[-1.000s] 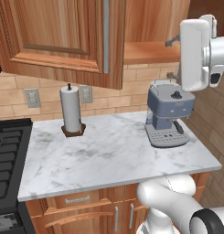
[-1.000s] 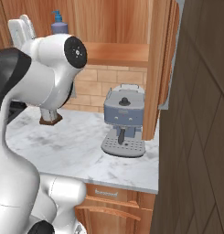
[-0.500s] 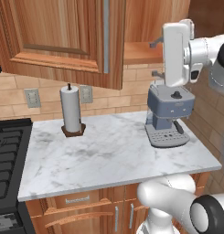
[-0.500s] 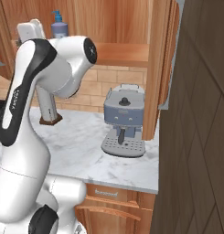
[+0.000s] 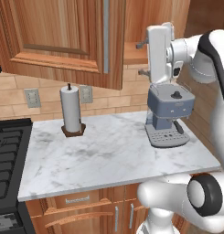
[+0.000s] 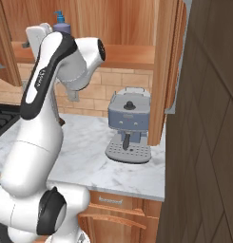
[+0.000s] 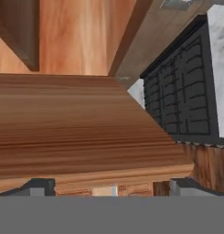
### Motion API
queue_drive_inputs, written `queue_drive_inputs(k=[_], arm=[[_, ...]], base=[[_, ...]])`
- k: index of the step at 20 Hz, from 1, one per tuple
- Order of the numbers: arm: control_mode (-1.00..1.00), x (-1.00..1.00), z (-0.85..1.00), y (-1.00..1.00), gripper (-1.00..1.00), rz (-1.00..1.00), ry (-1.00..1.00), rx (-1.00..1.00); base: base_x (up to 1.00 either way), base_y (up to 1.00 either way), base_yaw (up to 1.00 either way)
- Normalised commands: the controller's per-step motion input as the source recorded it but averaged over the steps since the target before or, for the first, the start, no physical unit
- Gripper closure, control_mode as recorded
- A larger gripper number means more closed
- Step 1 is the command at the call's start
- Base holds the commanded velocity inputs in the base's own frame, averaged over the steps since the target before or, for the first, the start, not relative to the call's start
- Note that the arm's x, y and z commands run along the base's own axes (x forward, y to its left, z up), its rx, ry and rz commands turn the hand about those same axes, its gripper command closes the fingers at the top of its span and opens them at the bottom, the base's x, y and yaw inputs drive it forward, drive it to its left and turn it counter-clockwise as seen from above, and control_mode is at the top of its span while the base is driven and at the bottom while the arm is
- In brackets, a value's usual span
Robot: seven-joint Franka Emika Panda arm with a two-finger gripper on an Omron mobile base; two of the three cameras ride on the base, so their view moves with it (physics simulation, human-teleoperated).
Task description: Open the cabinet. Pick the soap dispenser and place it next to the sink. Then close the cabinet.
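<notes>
Left base view, left to right: black stove (image 5: 6,155) at the left edge, then the white marble surface (image 5: 109,157). Paper towel roll (image 5: 71,111) stands upright on its brown base near the back wall, outlets on the brick behind it. Above it hangs the cabinet (image 5: 63,36), its door swung out toward me, long silver bar handle (image 5: 105,36) on its right edge. Grey-blue coffee machine (image 5: 168,116) sits at the right end of the surface. My arm is up at shelf height right above the coffee machine, with the white hand block (image 5: 160,57) in front of the open cabinet bay.

Right base view: soap dispenser (image 6: 61,23) stands upright on the cabinet shelf, purple body mostly hidden behind the hand, blue pump top sticking out above it. Shelf floor (image 6: 130,54) runs right from there, bare. The other cabinet door (image 6: 172,61) is open edge-on, right of the coffee machine.

Hand view: claw (image 7: 109,188) is spread wide, tips far apart at the bottom corners, nothing between them. It looks across a wooden plank, with the stove grate (image 7: 182,96) beyond it at right. Dispenser not gripped.
</notes>
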Motion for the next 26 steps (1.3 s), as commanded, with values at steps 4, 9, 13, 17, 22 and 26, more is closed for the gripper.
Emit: queue_drive_inputs(k=[4, 9, 13, 17, 22, 26], arm=[[-1.00, 0.35, -0.03, 0.20, -1.00, 0.15, -0.01, 0.00], [-1.00, 0.31, 0.00, 0.18, -1.00, 0.15, 0.00, 0.00], [-1.00, 0.20, -0.01, 0.29, -1.00, 0.16, -0.03, 0.00], [-1.00, 0.23, -0.01, 0.29, -1.00, 0.16, -0.06, 0.00], [-1.00, 0.26, -0.01, 0.21, -1.00, 0.14, -0.13, 0.00], [-1.00, 0.24, -0.07, 0.14, -1.00, 0.15, -0.17, 0.00]], base=[[0.00, 0.00, 0.00], [0.00, 0.00, 0.00], [0.00, 0.00, 0.00], [0.00, 0.00, 0.00], [0.00, 0.00, 0.00], [0.00, 0.00, 0.00]])
